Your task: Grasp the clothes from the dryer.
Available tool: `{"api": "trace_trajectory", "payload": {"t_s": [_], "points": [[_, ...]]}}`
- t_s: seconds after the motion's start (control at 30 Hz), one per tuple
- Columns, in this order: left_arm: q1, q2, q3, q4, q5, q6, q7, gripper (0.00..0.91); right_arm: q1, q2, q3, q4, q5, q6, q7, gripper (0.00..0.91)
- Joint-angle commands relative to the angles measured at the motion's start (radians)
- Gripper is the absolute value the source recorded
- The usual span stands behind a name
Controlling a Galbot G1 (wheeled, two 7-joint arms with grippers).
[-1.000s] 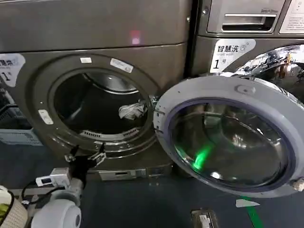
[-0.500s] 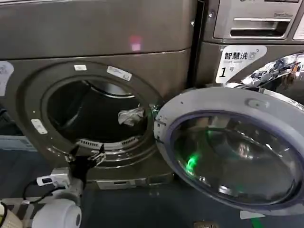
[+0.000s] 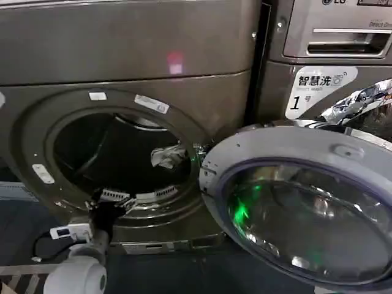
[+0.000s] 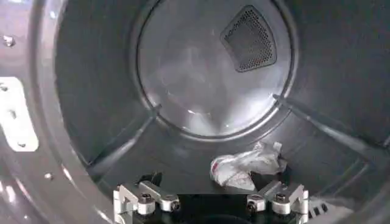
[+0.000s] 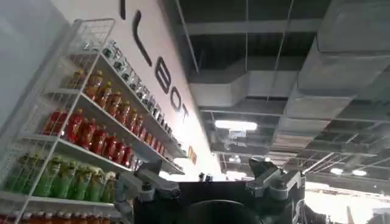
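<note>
The left gripper (image 3: 111, 204) sits at the lower rim of the dryer (image 3: 122, 55) porthole, fingers apart and holding nothing. The clothes (image 3: 168, 156) lie inside the dark drum at its right edge, beside the open door (image 3: 294, 153). The right gripper (image 5: 210, 185) points up at a ceiling and drink shelves (image 5: 91, 146), fingers apart.

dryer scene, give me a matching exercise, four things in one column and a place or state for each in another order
Things:
1. small white and pale grey bundle of clothes
2. round grey-rimmed glass door
3. left gripper
4. white "1" sticker

Places or states:
A. swung wide open, to the right of the porthole
B. open, at the lower rim of the bronze-grey dryer porthole
C. on the front of the neighbouring machine, upper right
D. lying inside the dark drum, toward its right side

Pairs: 1-D, 2-A, 3-B, 4-C
</note>
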Motion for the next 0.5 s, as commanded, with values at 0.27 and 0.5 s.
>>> {"api": "trace_trajectory", "payload": {"t_s": [0.27,0.5], "points": [[-0.001,0.002,0.001,0.003,0.008,0.049,0.008,0.907,-0.003,0.002,0.002,-0.001,0.0,-0.001,0.002,0.907],[-0.01,0.002,0.003,0.018,0.009,0.049,0.007,0.907,-0.013,0.005,0.009,0.0,0.0,0.004,0.014,0.907]]}}
